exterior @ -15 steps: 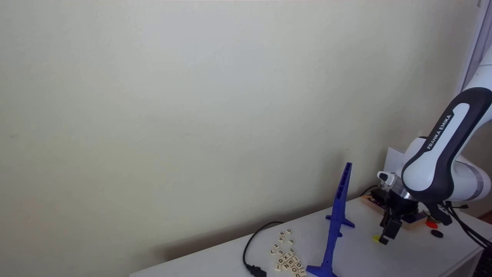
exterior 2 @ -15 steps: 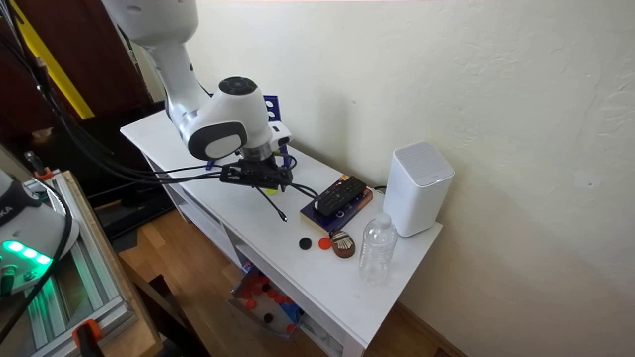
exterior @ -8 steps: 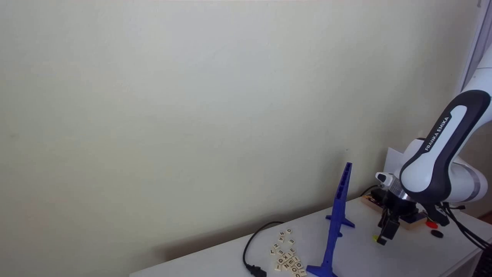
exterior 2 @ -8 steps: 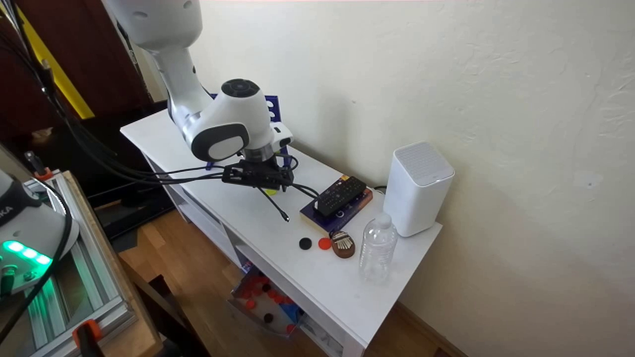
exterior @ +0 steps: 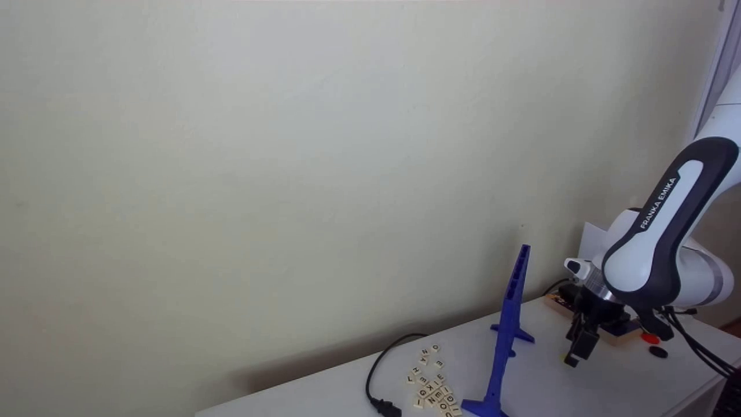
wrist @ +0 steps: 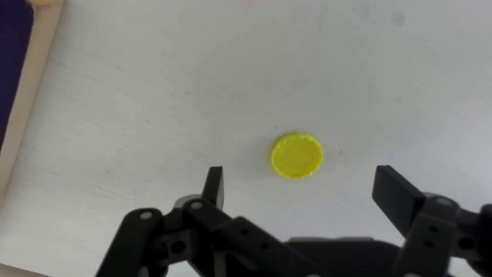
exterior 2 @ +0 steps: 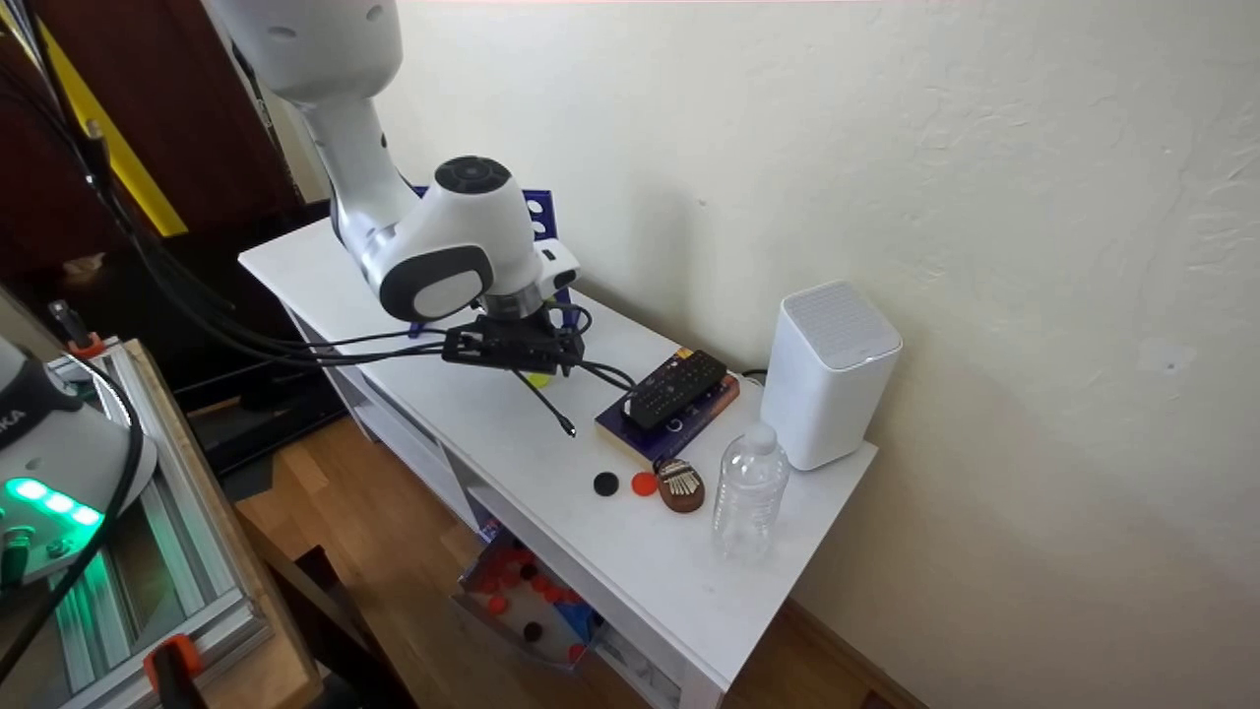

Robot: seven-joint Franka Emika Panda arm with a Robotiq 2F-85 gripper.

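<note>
My gripper stands open above the white tabletop, with nothing between its fingers. A yellow disc with a ridged rim lies flat on the table, a little beyond the fingertips and between them in the wrist view. In both exterior views the disc is mostly hidden by the gripper; a sliver of yellow disc shows under it. One dark finger reaches down close beside the disc in an exterior view. A tall blue frame with round holes stands upright nearby on the same table.
A book carries a black remote. Near it lie a black disc, a red disc and a small thumb piano. A clear bottle and white box stand behind. Letter tiles lie past the frame.
The arm has shifted slightly toward the blue frame in an exterior view, and the finger now covers more of the yellow disc there. The gripper has stayed open.
</note>
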